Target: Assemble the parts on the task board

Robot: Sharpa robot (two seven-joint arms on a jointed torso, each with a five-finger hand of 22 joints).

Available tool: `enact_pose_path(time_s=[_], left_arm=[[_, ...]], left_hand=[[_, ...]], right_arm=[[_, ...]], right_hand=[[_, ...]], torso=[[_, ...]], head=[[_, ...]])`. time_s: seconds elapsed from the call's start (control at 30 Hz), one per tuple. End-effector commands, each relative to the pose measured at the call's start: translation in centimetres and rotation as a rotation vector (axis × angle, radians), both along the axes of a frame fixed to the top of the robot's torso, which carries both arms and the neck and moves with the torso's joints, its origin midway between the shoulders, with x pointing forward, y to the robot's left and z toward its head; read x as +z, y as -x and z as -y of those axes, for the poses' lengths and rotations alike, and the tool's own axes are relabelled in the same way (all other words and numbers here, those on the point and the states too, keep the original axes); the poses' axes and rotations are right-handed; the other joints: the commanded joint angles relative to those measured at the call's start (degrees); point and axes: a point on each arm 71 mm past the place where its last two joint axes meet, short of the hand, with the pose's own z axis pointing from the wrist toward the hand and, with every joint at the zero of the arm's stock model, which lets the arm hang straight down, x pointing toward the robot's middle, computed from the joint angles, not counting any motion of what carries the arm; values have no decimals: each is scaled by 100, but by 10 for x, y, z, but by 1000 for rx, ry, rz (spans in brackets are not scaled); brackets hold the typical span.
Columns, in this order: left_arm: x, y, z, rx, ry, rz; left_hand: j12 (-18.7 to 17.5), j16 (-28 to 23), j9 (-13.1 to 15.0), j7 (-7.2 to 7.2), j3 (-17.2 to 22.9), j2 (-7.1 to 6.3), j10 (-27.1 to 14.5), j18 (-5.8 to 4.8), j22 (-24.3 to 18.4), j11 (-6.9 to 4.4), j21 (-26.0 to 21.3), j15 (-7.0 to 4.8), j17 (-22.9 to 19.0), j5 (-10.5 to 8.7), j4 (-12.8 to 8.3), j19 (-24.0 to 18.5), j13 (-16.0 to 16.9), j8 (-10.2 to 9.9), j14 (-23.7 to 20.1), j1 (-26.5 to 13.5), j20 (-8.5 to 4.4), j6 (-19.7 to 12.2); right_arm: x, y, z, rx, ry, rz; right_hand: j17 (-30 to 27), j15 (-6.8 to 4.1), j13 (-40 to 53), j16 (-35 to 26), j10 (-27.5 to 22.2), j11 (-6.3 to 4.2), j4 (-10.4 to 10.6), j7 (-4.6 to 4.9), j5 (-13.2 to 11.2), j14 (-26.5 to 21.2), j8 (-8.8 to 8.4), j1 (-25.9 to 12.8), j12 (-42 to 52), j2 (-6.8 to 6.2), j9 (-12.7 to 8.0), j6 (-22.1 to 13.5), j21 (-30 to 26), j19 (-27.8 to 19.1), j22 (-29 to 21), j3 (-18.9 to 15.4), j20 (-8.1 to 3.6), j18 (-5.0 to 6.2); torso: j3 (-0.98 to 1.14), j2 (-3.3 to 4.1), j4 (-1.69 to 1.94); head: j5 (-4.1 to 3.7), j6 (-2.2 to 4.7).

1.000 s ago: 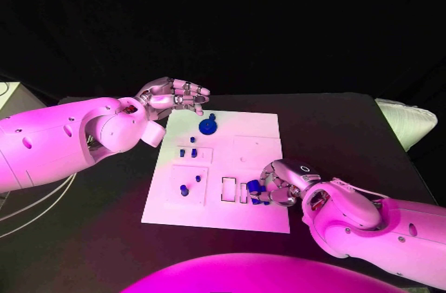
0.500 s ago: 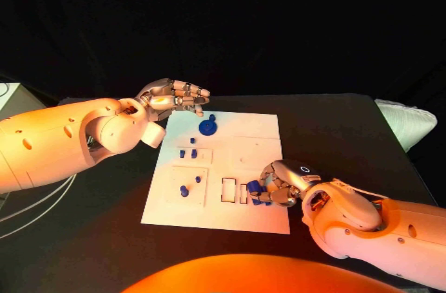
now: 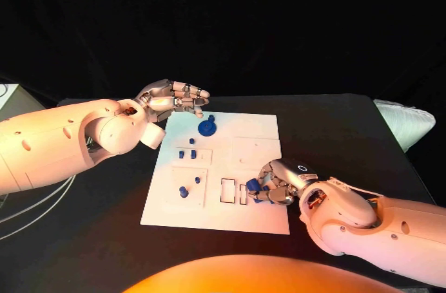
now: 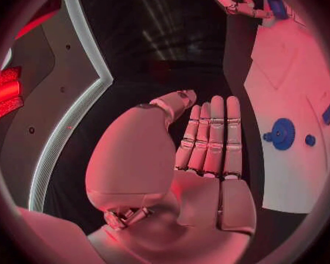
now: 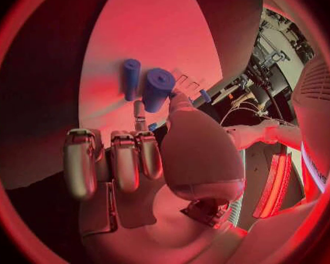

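Note:
The white task board (image 3: 251, 217) lies mid-table. On it are a round blue gear (image 3: 208, 126), small blue pegs (image 3: 193, 140), two blue pieces in a recess (image 3: 187, 154) and further pegs (image 3: 184, 190). My right hand (image 3: 280, 183) rests over the board's near right part and pinches a blue cylinder (image 3: 252, 185) beside two rectangular slots (image 3: 229, 190). In the right wrist view the thumb presses this cylinder (image 5: 158, 88), and a second blue piece (image 5: 130, 78) lies next to it. My left hand (image 3: 176, 96) hovers off the board's far left corner, holding nothing, its fingers (image 4: 211, 136) straight.
A white ribbed object (image 3: 405, 125) sits at the table's right edge. Cables (image 3: 28, 206) trail along the left side, and a pale box (image 3: 9, 94) stands at the far left. The left wrist view shows the gear (image 4: 282, 134) on the board (image 4: 282, 176).
The right hand has kept the blue cylinder beside the slots. The left hand has stayed where it was.

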Motion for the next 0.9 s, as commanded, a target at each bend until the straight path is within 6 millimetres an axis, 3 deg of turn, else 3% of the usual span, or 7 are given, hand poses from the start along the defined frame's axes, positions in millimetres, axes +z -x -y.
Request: enact_pose_path(time_s=[0.03, 0.43, 0.9], left_arm=[[1, 1, 3, -20, 13, -6], [0, 1, 3, -23, 12, -9], [0, 1, 5, -32, 10, -15]], left_hand=[[-30, 26, -4, 31, 9, 35, -12, 67, -11, 20, -19, -10, -9, 10, 34, 16, 9, -27, -46, -27, 42, -3], [-31, 26, -5, 31, 8, 34, -14, 67, -12, 21, -21, -10, -9, 10, 34, 16, 9, -28, -48, -28, 42, -4], [-31, 26, -5, 31, 8, 34, -14, 67, -12, 21, -21, -10, -9, 10, 34, 16, 9, -28, -48, -28, 42, -4]], right_arm=[[-3, 1, -1, 3, 2, -13], [-9, -5, -3, -9, 14, -55], [-16, -9, -1, -60, -16, -132]], right_hand=[[1421, 22, 1168, 38, 343, 33, -2, 1, -44, 564, -3, -70, -25, -9, -3, -34, -3, 457, 1376, -27, 10, -24], [1436, 23, 1150, 45, 327, 30, -14, -3, -85, 568, 1, -86, -48, 12, -4, -29, -21, 452, 1371, -23, 12, -21], [1466, 1, 1185, 59, 356, 0, -16, -38, 38, 576, 56, -46, -18, 102, 7, 67, 52, 472, 1390, 36, 1, -34]], torso=[[-1, 2, -1], [5, -1, 4], [-1, -6, -3]], head=[[-1, 3], [-14, 1], [-35, 8]])
